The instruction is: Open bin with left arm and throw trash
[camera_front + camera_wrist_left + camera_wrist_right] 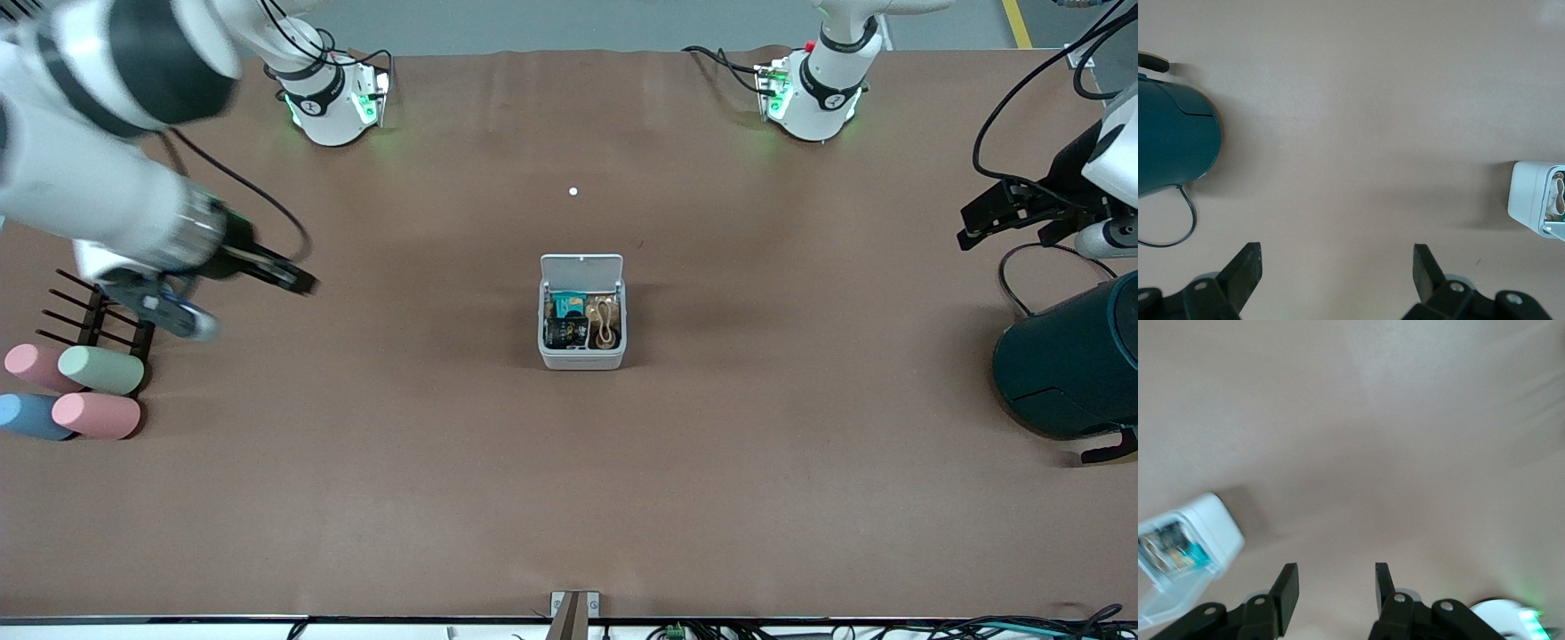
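Front view – bin [581,354] lid up, trash [566,332] inside

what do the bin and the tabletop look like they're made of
The bin: probably smooth white-grey plastic, with rounded corners, thin walls and a slightly see-through hinged lid. The tabletop: a matte brown sheet, perhaps paper or fabric; it shows no glare and faint wrinkles along its edge by the bases.

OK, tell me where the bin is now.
In the front view the bin sits mid-table, lid open and trash inside, roughly midway between the two arms' ends, nearer the camera than the small white dot.
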Available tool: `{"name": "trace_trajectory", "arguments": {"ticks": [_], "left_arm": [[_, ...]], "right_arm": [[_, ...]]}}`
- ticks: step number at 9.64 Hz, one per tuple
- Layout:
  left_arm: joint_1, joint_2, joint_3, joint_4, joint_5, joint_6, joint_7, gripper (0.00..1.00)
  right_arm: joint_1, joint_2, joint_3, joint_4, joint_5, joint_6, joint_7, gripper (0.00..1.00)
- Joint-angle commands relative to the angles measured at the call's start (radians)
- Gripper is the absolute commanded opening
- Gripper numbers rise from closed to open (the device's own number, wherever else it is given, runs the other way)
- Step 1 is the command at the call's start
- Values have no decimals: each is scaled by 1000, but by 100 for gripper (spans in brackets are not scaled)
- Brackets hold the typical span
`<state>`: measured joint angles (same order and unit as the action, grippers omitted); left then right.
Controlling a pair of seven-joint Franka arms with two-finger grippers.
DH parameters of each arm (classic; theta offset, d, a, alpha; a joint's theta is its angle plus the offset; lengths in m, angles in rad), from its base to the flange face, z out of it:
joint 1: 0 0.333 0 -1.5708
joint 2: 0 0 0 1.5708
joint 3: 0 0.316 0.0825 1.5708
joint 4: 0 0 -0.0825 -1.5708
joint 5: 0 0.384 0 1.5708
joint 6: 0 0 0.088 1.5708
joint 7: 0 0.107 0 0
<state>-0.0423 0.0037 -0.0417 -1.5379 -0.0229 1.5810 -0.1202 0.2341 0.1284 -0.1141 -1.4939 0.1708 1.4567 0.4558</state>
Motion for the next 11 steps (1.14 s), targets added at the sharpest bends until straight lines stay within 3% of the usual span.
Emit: {"name": "trace_trajectory", "arguments": {"ticks": [1, 4, 7, 8, 9, 11], "left_arm": [[2, 10, 0, 27, -6, -15, 2, 100], [2, 10, 2, 27, -6, -15, 4, 100], [4, 10, 2, 27, -8, -15, 5, 100], [5, 10, 2, 27, -6, -15, 8, 100], [10, 10, 2, 27, -8, -15, 8, 100], [13, 10, 2, 27, -6, -15, 10, 100]], "right_arm": [[-174, -125, 22, -94, -16, -60, -324, 56], [-205, -153, 24, -94, -146, -101, -517, 77], [-207, -174, 24, -104, -200, -122, -621, 78], [-205, -168, 24, -94, -209, -118, -624, 83], [-193, -162, 30, -53, -246, -116, -621, 100], [-171, -115, 31, 15, -243, -113, -609, 100]]}}
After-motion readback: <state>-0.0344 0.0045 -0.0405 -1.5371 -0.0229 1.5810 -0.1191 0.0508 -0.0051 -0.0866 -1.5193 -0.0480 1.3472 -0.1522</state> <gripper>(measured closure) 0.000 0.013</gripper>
